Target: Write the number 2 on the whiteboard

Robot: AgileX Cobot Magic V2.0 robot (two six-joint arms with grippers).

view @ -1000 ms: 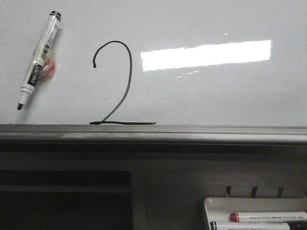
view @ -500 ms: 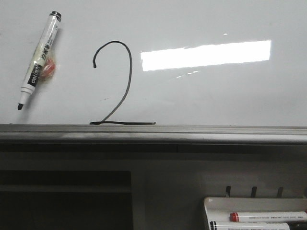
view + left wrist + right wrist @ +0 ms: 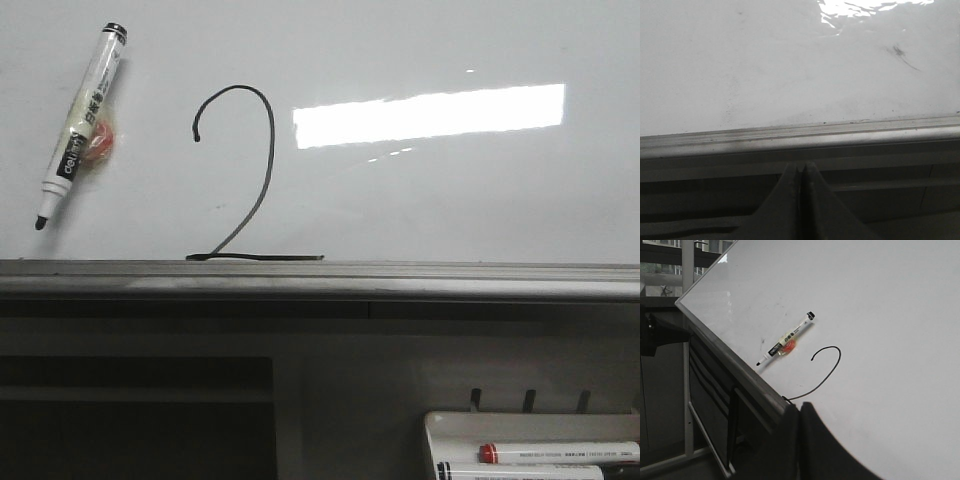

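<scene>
- One whiteboard (image 3: 450,200) is seen.
- One number 2 (image 3: 250,180) is drawn on it.
- Three markers are counted: one black marker (image 3: 82,122) on the board, two in the tray (image 3: 440,425).
- Two grippers are seen: left gripper (image 3: 801,175), right gripper (image 3: 800,420).

Bright rectangular glare on the glossy whiteboard (image 3: 420,200), dim shadowed area below, soft focus

Marker (image 3: 82,122) beside number 2 (image 3: 243,172), probably stuck.
</scene>
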